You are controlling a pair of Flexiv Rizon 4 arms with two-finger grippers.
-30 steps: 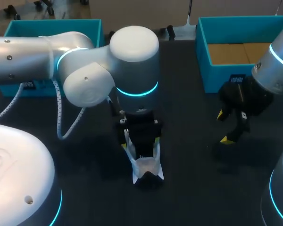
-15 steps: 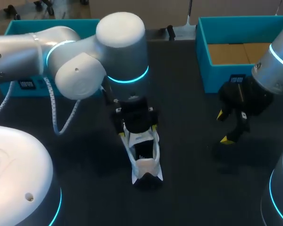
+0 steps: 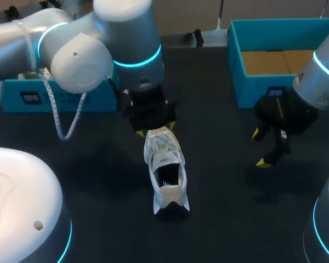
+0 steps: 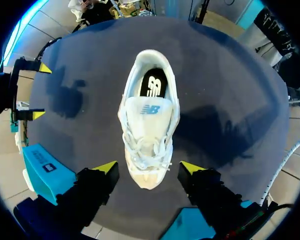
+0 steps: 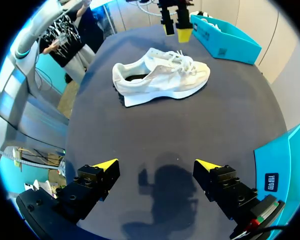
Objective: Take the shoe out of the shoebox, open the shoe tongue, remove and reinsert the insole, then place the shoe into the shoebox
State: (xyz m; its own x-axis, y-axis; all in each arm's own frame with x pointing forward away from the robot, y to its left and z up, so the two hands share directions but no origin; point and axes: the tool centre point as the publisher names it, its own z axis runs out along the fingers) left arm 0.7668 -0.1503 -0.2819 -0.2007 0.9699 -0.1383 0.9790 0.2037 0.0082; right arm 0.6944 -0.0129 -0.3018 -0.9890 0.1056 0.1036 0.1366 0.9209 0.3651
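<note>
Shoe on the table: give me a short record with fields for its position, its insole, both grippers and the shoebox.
shoe: white, upright on its sole on the table, outside the shoebox
insole: dark, lying inside the shoe
left gripper: open, fingers either side of the toe, not touching
right gripper: open, over bare table, apart from the shoe
shoebox: teal, far right, brown floor showing

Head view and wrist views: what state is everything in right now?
White lace-up sneaker: upright on its sole, outside the box, dark insole inside.
Left claw: open, flanking the toe, not touching.
Right claw: open, empty.
Teal cardboard shoebox: lidless, nothing visible inside.
</note>
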